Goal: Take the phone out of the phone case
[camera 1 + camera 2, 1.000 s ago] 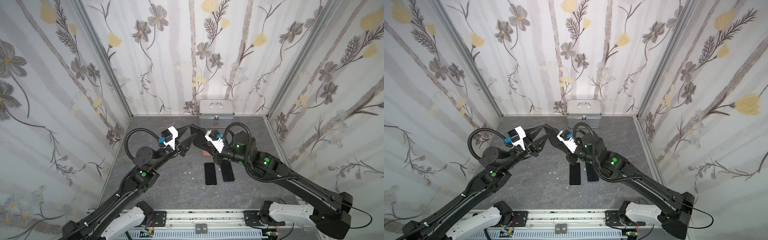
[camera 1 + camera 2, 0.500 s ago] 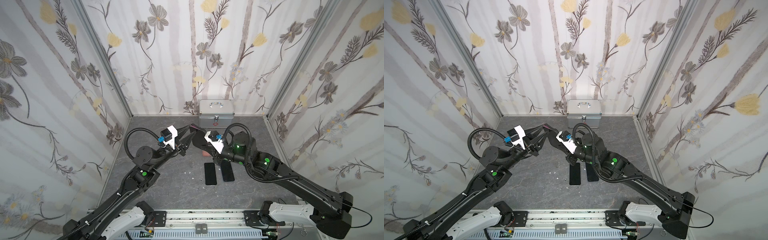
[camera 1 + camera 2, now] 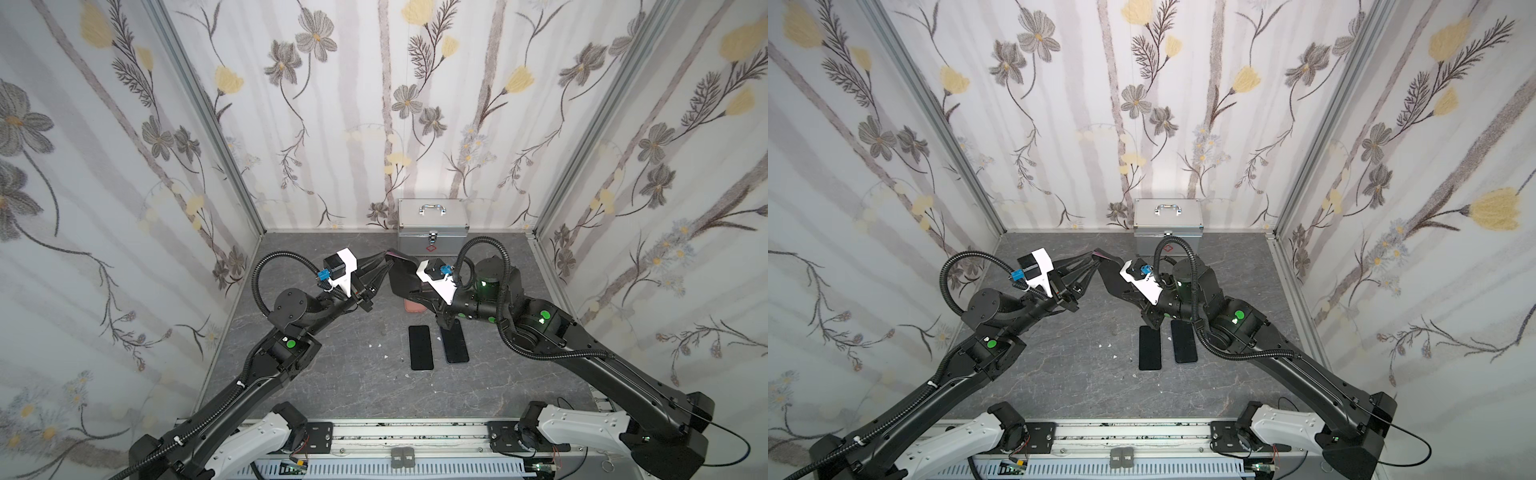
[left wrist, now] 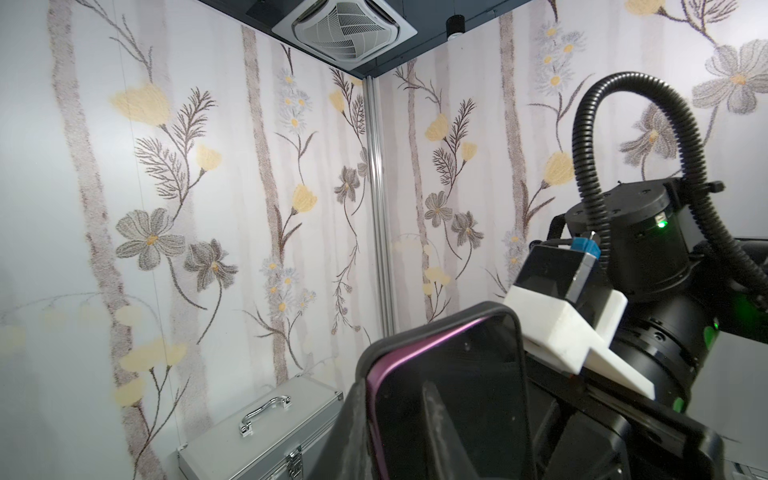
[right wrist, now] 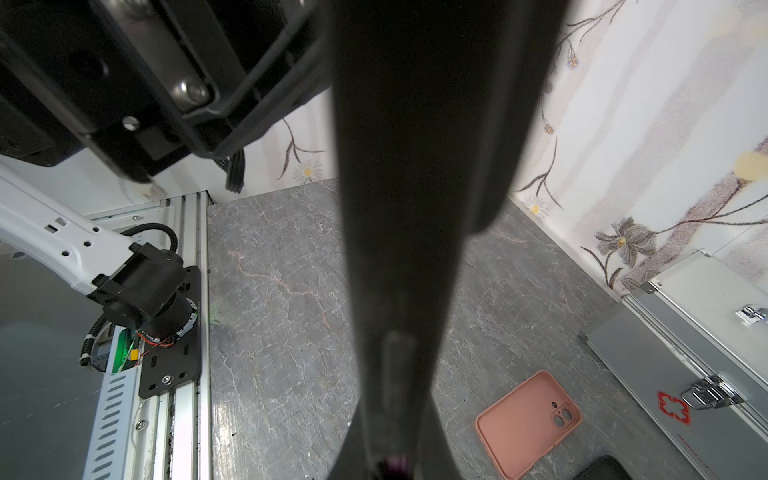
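Above grey tabletop (image 3: 332, 374), phone (image 3: 399, 272) clamped in right end effector (image 3: 417, 289).

1. Three walls (image 3: 374, 104) are papered white, with grey and yellow flowers on grey-brown stems.
2. Aluminium posts (image 3: 210, 124) run up both back corners.
3. The floor (image 3: 353, 390) is a dark grey, pale-veined marble-look slab.
4. A silver metal case (image 3: 432, 226) with a chrome handle and a red cross stands against the back wall.
5. The left wrist view shows a white air-conditioner vent (image 4: 345, 29) set in a dark ceiling.

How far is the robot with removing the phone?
Not done yet: a pink case lies empty, two phones flat nearby. In hand: right gripper holds up the black case with its phone; left gripper is at its top corner. Left: pulling them apart.
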